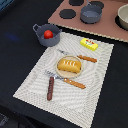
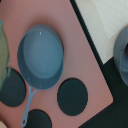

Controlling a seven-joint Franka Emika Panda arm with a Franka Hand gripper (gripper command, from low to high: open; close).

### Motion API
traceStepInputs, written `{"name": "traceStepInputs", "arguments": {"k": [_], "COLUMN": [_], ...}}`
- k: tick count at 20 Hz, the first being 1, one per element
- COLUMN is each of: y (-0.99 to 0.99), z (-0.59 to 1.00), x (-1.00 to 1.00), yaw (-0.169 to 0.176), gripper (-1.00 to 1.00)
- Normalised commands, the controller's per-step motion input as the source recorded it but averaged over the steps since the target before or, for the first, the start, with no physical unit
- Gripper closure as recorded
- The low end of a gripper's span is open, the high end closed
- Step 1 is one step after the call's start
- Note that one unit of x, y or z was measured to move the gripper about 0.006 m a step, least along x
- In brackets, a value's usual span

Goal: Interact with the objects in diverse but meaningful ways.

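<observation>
Exterior view: a pale mat [image 1: 35, 82] lay on the dark table [image 1: 15, 35]. Mid-mat, the loaf [image 1: 69, 64] sat on the tan plate [image 1: 62, 73]. An orange-handled fork [image 1: 65, 80] lay just near of the plate, an orange-handled knife [image 1: 82, 57] just far of it. The sausage [image 1: 50, 88] lay on the mat left of the fork. The yellow block [image 1: 89, 44] sat at the mat's far right corner. At the far left corner stood a grey-blue pot [image 1: 47, 35] with the tomato [image 1: 48, 34] inside. Beyond the mat, a pink stove board [image 1: 107, 26] with black burners carried a grey-blue pan [image 1: 90, 13]; a pale bowl [image 1: 123, 16] sat at its right end. Arm and gripper weren't in this view. Wrist view: looked straight down on the pan [image 2: 41, 56], empty, its handle [image 2: 28, 105] running between two burners [image 2: 73, 97]. The pot's rim [image 2: 120, 52] showed at the edge, off the board. No fingers visible, so gripper opening: cannot tell.
</observation>
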Motion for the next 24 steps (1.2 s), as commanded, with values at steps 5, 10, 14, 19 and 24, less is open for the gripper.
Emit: {"name": "traceStepInputs", "arguments": {"k": [5,10,14,19,24], "y": [0.46,0.04,0.03,0.06,0.19], "z": [-0.39,-0.34,-0.44,-0.56,-0.63], "x": [0.02,0.09,-0.02,-0.15,-0.36], "yaw": [0.062,0.021,0.005,0.01,0.014], "gripper": [-1.0,-1.0,-1.0,-1.0,-1.0]}}
